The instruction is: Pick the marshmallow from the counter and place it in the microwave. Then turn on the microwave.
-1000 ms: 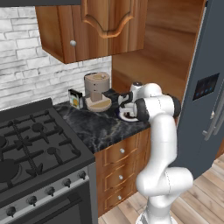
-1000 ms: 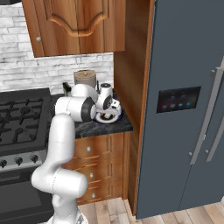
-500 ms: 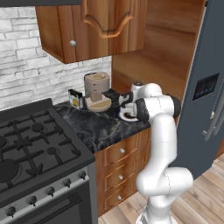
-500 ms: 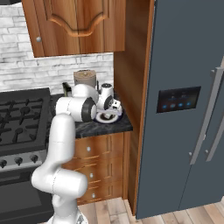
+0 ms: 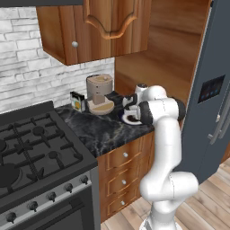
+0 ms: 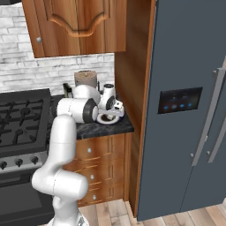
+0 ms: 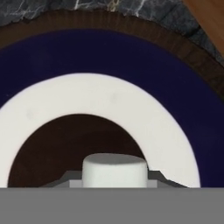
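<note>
Item: small white cylindrical marshmallow (image 7: 114,169), off-centre on banded round plate (image 7: 109,57), dark speckled stone bench (image 5: 101,128). My claw (image 5: 128,101) brackets it (whether gripping, I cannot tell); I should squeeze gently, lift straight.

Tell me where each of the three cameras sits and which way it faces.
Left base view: behind the arm's left, facing the counter; arm at lower right.
Right base view: behind its right, facing the same counter and dish; arm at lower left.
Hand view: on the hand, looking down at the marshmallow on the dish.
Both base views share counter, dish, arm.
</note>
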Available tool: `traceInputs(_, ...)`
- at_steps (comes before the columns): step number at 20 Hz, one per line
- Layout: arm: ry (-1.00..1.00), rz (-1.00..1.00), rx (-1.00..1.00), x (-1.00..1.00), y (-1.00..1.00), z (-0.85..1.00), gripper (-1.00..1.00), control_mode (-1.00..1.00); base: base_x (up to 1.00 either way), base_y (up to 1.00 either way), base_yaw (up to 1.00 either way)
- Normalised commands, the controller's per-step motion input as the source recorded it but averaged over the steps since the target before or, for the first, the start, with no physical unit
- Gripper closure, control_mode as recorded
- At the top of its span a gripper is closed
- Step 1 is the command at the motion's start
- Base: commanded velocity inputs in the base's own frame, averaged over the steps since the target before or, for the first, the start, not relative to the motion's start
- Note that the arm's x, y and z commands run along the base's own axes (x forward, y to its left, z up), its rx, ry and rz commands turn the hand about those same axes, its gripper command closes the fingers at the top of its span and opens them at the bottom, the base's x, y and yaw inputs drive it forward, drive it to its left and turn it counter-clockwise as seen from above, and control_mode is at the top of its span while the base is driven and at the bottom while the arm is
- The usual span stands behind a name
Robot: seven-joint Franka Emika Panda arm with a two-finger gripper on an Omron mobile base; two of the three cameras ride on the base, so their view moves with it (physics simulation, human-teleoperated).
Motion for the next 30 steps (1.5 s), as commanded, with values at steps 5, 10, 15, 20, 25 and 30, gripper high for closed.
traceInputs(5, 0.01, 0.0, -0.01, 0.0, 0.0, -0.08, 1.0, -1.0, 0.0, 0.0, 0.0)
traceInputs(10, -0.07, 0.0, 0.0, -0.05, 0.02, 0.11, 1.0, -1.0, 0.0, 0.0, 0.0)
traceInputs(15, -0.11, 0.0, 0.0, -0.13, 0.01, 0.27, 1.0, -1.0, 0.0, 0.0, 0.0)
traceInputs(20, -0.08, 0.0, 0.0, -0.24, 0.0, 0.32, 1.0, -1.0, 0.0, 0.0, 0.0)
traceInputs(25, -0.09, 0.0, 0.0, -0.37, 0.0, 0.21, 1.0, -1.0, 0.0, 0.0, 0.0)
traceInputs(30, -0.11, 0.0, 0.0, -0.53, 0.0, 0.22, 1.0, -1.0, 0.0, 0.0, 0.0)
